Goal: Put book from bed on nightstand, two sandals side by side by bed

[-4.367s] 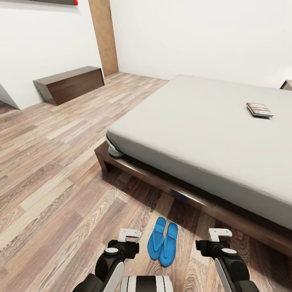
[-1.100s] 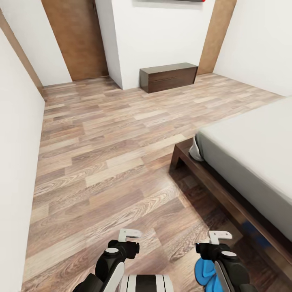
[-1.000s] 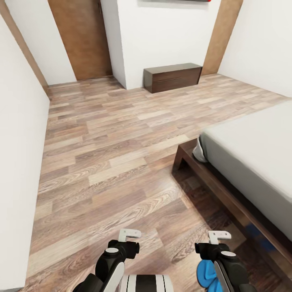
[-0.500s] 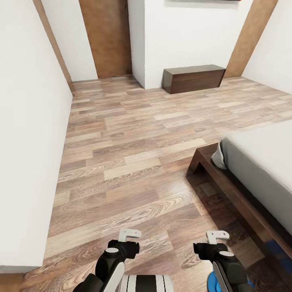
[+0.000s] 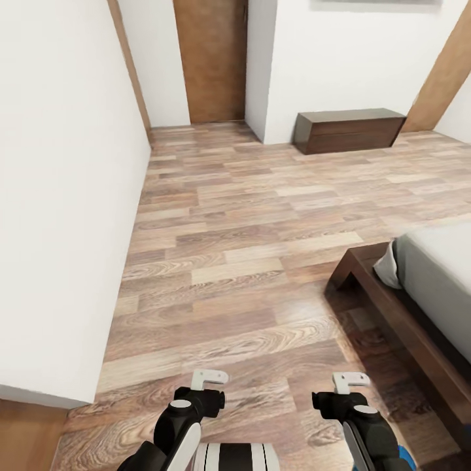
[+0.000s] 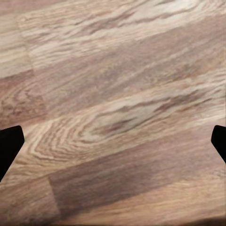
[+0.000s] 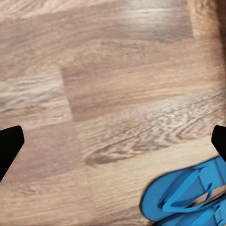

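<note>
Sandals are what I see nearest, through the right wrist camera: two bright blue flip-flops lying side by side on the wood-plank floor, one showing its thong strap. In my head view only a sliver of blue peeks out behind the right arm at the lower edge. My right gripper hangs over bare planks with its fingers spread wide and nothing between them; in its wrist camera the dark fingertips sit at the two side edges of the picture. My left gripper is the same, fingers parted and empty above the floor, and its wrist camera looks down on wood grain.

Farther out on my right, the corner of the bed comes into view, dark brown frame low to the floor with the off-white mattress on it. A white wall runs close along my left side. Beyond the open floor a long low dark brown cabinet stands against the far white wall, and to its left is a brown wooden door.
</note>
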Available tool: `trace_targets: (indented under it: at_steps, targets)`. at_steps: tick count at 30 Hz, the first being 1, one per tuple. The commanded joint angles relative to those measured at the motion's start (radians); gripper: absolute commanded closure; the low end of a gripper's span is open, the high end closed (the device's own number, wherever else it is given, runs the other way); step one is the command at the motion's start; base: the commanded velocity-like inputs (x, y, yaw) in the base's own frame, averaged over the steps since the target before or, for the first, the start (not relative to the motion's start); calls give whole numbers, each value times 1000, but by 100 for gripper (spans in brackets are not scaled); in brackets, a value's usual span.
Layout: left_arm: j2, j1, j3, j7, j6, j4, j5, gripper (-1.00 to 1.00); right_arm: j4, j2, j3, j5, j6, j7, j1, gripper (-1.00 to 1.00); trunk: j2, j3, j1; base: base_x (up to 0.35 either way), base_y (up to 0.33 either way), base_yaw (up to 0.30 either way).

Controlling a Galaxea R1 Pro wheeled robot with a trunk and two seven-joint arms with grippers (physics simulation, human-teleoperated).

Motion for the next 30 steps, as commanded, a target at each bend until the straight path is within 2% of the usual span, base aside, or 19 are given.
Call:
trace_targets:
  at_steps: [1,11,30]
  targets:
    - [0,-1,-2,10,2,-1,10,-100,-1,-1,1,0,5,-4,0,-100,0,-1,0,0,0,255]
    - [0,-1,-2,9,2,-1,10,-100,4,-6,-4,-1,5,9,0,-100,0,-1,0,0,0,128]
    - [0,-1,-2,10,2,-2,10,-100,12,-10,-7,-2,-19,19,3,-100,0,-1,0,0,0,15]
